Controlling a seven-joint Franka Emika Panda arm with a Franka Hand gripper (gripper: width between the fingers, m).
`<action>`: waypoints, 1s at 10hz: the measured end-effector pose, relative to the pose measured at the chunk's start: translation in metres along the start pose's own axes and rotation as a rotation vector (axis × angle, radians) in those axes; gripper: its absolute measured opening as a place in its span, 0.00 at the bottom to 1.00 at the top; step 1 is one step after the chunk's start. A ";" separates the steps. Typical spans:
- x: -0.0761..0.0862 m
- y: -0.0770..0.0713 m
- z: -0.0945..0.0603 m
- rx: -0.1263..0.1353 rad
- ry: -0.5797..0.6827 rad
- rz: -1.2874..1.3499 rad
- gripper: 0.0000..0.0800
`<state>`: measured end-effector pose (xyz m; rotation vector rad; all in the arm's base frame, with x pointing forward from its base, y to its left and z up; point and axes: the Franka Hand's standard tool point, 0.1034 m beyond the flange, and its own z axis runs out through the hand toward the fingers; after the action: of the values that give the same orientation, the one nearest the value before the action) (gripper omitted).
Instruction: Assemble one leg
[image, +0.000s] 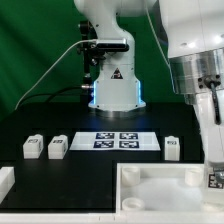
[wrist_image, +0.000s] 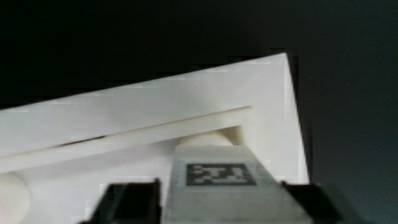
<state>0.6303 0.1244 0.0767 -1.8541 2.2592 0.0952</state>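
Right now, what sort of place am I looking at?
Probably a robotics lab bench: a Franka arm, a black table, a marker board and a green backdrop.

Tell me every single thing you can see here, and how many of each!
loose legs: three, white with black tags, on the table; two at the exterior view's left (second), one at its right
held leg: one, white with a tag, in the claw, above the tabletop
tabletop: one, white, front of the table
marker board: one, white with four black tags, middle of the table
white piece: one, cut off at the exterior view's left edge
table: one, black
curtain: one, green, at the back
arm: one, white
claw: one, black fingers, shut on the held leg
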 end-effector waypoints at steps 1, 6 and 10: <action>0.000 0.000 0.000 0.000 0.000 -0.012 0.62; 0.007 0.000 -0.002 -0.051 -0.007 -0.593 0.81; 0.007 0.000 -0.002 -0.081 0.009 -1.058 0.81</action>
<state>0.6286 0.1174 0.0769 -2.7942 1.0259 0.0006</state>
